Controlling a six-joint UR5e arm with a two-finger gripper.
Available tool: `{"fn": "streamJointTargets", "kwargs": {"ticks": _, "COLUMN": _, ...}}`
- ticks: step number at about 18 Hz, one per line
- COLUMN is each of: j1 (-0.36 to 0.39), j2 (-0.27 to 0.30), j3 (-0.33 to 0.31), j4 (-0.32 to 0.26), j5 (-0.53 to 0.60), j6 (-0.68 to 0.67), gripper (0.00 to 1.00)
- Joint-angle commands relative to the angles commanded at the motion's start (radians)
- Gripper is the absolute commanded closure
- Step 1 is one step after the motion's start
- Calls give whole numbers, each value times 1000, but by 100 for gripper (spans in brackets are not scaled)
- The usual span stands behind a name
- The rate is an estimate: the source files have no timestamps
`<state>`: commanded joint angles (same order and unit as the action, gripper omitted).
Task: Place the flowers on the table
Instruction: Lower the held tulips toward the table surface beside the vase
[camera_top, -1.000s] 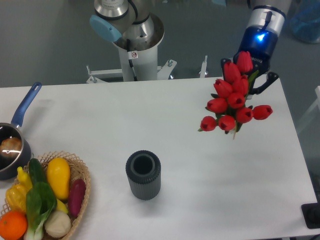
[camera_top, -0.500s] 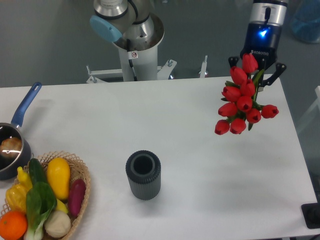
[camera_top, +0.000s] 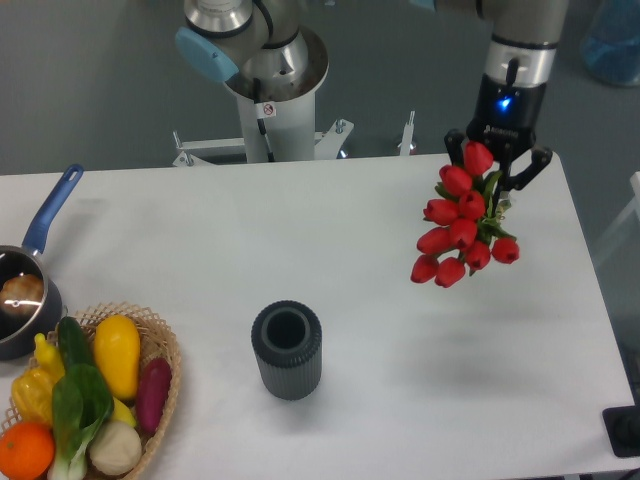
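The flowers (camera_top: 459, 225), a bunch of red tulips with green leaves, hang blooms-down in the air over the right side of the white table (camera_top: 380, 390). My gripper (camera_top: 497, 168) is shut on their stems, which are mostly hidden behind the blooms. The bunch is held above the tabletop and casts a faint shadow on it.
A dark ribbed cylindrical vase (camera_top: 287, 350) stands upright at the table's front middle. A wicker basket (camera_top: 165, 345) with vegetables and fruit sits at the front left. A blue-handled pot (camera_top: 25, 290) is at the left edge. The robot base (camera_top: 270, 90) stands behind the table.
The gripper with the flowers has shifted slightly left and lower, and the bunch has swung so the blooms hang more to the left.
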<state>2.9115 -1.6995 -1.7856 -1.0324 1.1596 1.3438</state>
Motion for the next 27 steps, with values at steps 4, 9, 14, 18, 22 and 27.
{"fn": "streamJointTargets", "kwargs": {"ticks": 4, "j1": -20, "j2": -51, "j3": 2, "j4": -17, "j5": 55, "j6": 0, "gripper": 66}}
{"fn": "streamJointTargets", "kwargs": {"ticks": 9, "j1": -40, "j2": -83, "j3": 3, "j4": -18, "j5": 152, "j6": 0, "gripper": 66}}
{"fn": "streamJointTargets", "kwargs": {"ticks": 14, "j1": -49, "j2": -107, "j3": 3, "j4": -18, "j5": 190, "j6": 0, "gripper": 66}}
{"fn": "streamJointTargets", "kwargs": {"ticks": 18, "j1": -58, "j2": -123, "j3": 2, "j4": -38, "j5": 253, "j6": 0, "gripper": 66}}
{"fn": "streamJointTargets", "kwargs": {"ticks": 22, "j1": -77, "j2": -135, "j3": 3, "j4": -40, "j5": 298, "j6": 2, "gripper": 66}}
{"fn": "streamJointTargets", "kwargs": {"ticks": 27, "j1": -81, "j2": -149, "j3": 2, "j4": -40, "j5": 299, "j6": 2, "gripper": 66}}
